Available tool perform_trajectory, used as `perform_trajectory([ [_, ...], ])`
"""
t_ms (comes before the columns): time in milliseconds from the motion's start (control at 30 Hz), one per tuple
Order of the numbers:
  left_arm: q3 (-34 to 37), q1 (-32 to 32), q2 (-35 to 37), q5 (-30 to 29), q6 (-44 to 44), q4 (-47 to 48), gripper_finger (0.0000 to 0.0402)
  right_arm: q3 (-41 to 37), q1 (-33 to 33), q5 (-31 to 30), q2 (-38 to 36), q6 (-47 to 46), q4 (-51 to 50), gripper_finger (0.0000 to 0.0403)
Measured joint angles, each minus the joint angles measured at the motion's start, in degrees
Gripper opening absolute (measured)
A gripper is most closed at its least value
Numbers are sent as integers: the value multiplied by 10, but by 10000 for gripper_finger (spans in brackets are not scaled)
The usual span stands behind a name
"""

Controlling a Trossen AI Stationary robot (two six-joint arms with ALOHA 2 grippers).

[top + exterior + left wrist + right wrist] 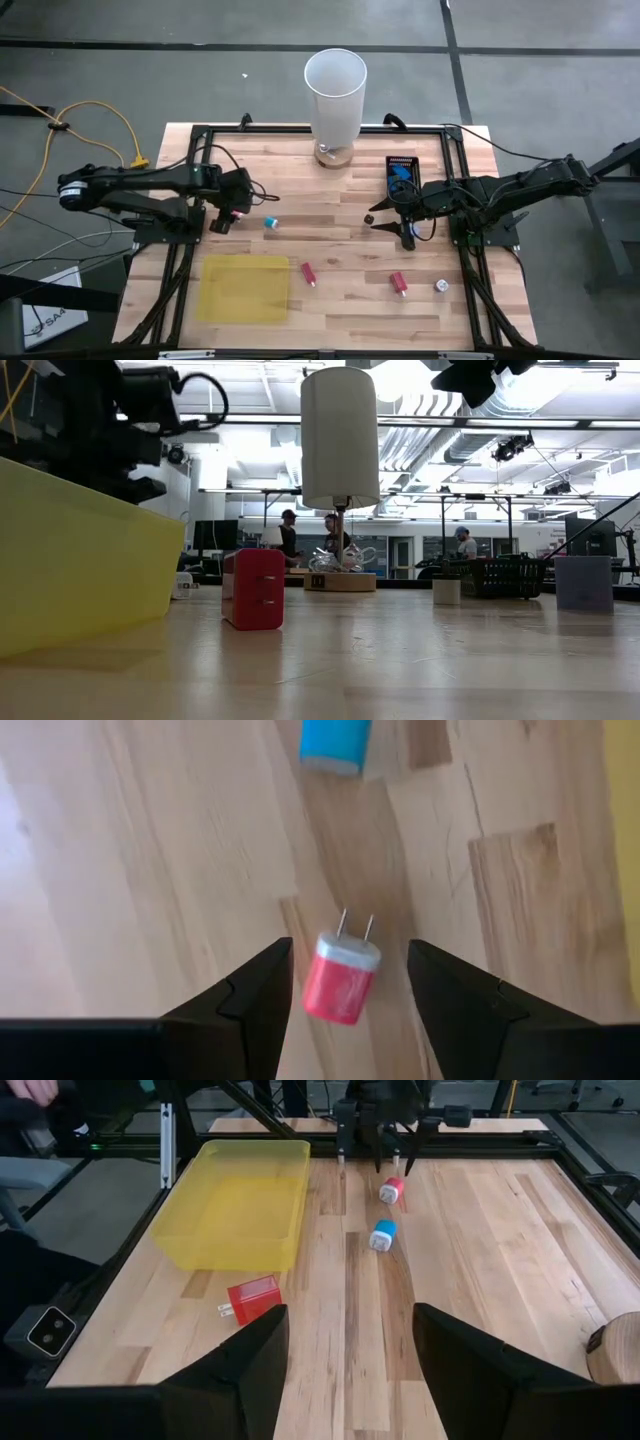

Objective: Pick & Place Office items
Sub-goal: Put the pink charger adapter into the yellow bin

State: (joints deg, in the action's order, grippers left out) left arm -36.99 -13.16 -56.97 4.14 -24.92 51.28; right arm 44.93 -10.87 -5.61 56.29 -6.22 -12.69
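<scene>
Left gripper [345, 982] hangs just over the table with its fingers apart, and a small pink-red plug adapter [341, 979] lies loose on the wood right between them, prongs pointing away. Just past it sits a blue adapter [336, 744]. Right gripper [392, 223] waits across the table, fingers spread, nothing in them.

Small pink plastic charger plug [342, 978] with 2 prongs lies flat beside blue plug [336, 744]; 2 red plugs [308, 272] [399, 283] lie apart.
</scene>
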Motion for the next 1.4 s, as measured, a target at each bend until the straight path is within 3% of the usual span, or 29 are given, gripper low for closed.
perform_trajectory([
  [633, 1, -21, -81, 1, -6, -1, 190, 0, 0, 0, 0, 0, 0, 201],
  [1400, 36, -8, -85, -16, 3, -26, 190, 0, 0, 0, 0, 0, 0, 201],
])
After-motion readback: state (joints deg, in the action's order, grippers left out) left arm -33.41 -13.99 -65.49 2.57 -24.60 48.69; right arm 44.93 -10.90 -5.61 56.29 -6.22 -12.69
